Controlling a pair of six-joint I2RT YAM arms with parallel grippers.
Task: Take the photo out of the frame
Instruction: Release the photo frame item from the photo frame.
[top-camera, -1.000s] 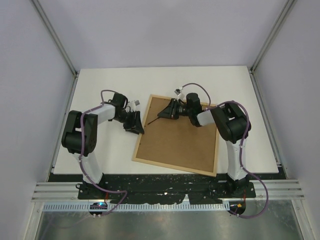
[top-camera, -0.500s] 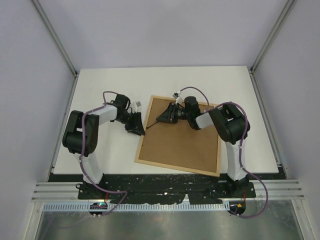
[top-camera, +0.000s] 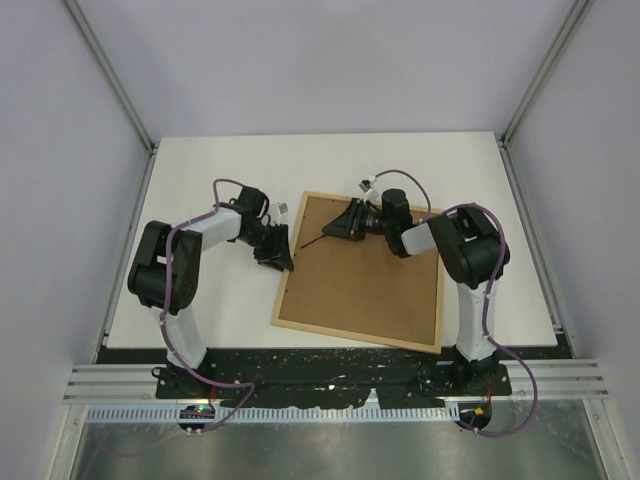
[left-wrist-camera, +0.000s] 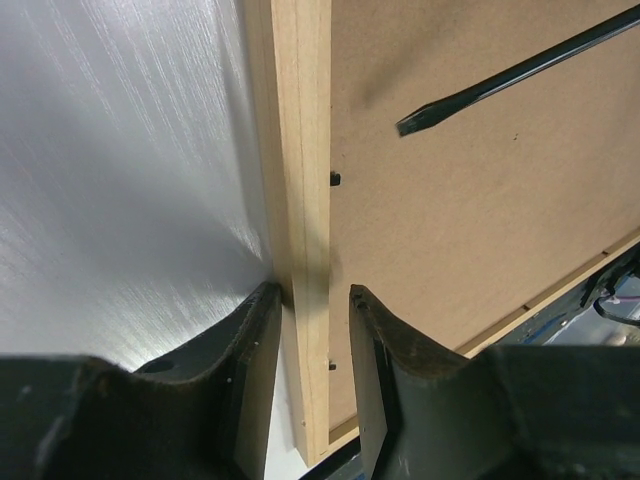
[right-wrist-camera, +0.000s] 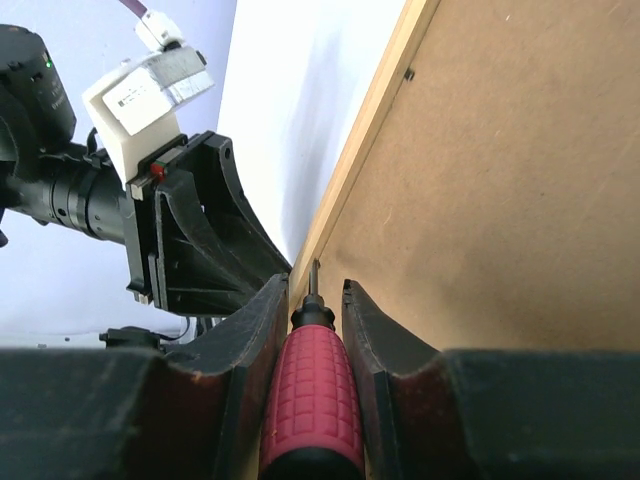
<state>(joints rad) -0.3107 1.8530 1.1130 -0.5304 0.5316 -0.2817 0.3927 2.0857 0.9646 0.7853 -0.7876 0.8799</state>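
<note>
Frame face-down; L fingers straddle left edge; R fingers grip screwdriver.

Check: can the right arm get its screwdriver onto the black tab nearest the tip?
Probably yes. The screwdriver hovers over bare backing board just beside the tab, with nothing between them. The left gripper straddles the frame rail further along, clear of it.

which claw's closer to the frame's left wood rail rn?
Left. The left claw straddles the frame's left rail, a finger on each side. The right claw sits inboard over the brown backing board, shut on the red-handled screwdriver.
</note>
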